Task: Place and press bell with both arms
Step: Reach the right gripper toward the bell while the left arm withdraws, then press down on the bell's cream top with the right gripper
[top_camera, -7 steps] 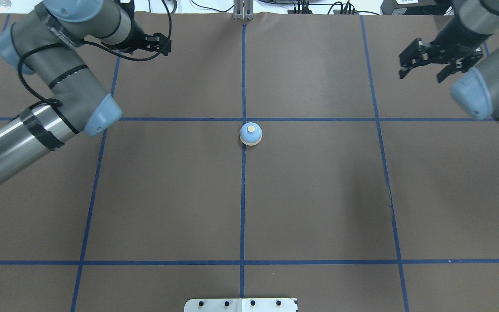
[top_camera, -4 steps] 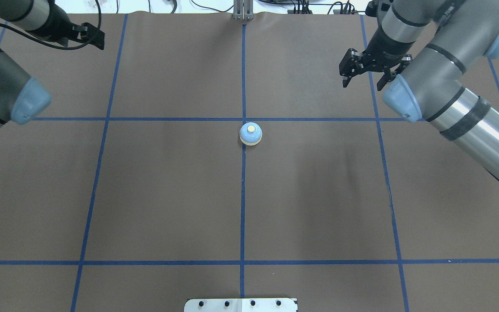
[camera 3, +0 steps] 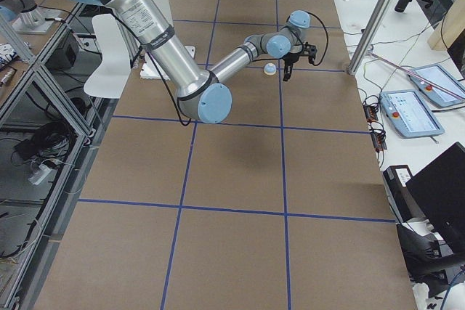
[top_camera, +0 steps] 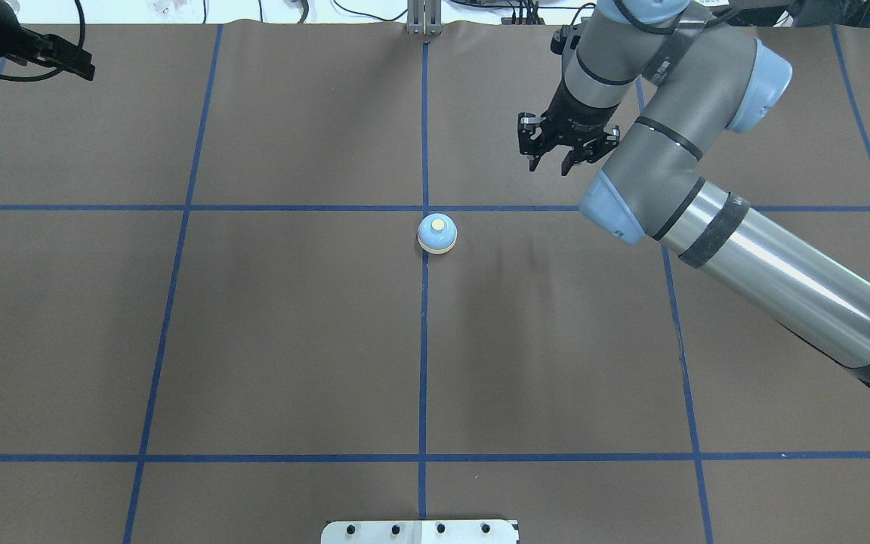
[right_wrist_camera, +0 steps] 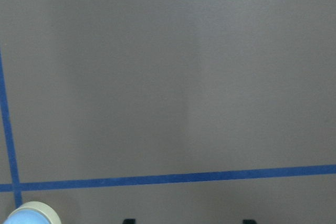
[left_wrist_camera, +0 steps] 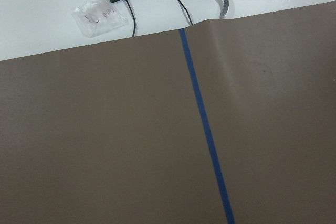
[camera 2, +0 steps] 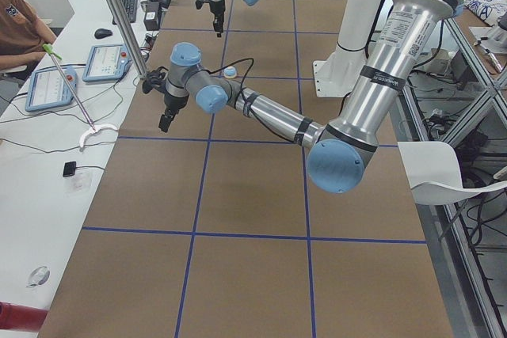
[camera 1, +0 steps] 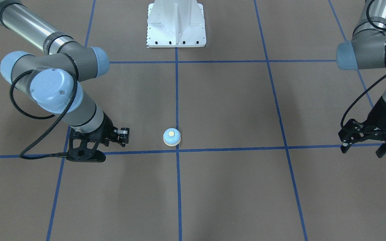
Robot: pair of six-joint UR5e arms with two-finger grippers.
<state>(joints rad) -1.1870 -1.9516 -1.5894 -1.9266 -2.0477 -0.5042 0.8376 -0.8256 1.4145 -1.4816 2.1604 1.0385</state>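
Links: grey and polished-silver tubes, on right arm (top_camera: pixel 782 279) and left arm (camera 1: pixel 374 43) alike.
Joint caps (camera 1: pixel 50 88): light blue, rounded, small dark dots.
Bands (top_camera: pixel 714 219): black, ringing silver tubes.
Cable (camera 1: pixel 42 155): black, looped.
Claws: black, two-fingered; right claw (top_camera: pixel 548 169), left claw (camera 1: pixel 361 152).

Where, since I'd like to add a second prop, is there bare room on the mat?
The robot-side half, between the bell and the white base plate, is bare. So are the squares left of the centre line, out to the left hand at the far-left corner. Crowded: the bell's far right, where the right hand hovers and the right arm spans.
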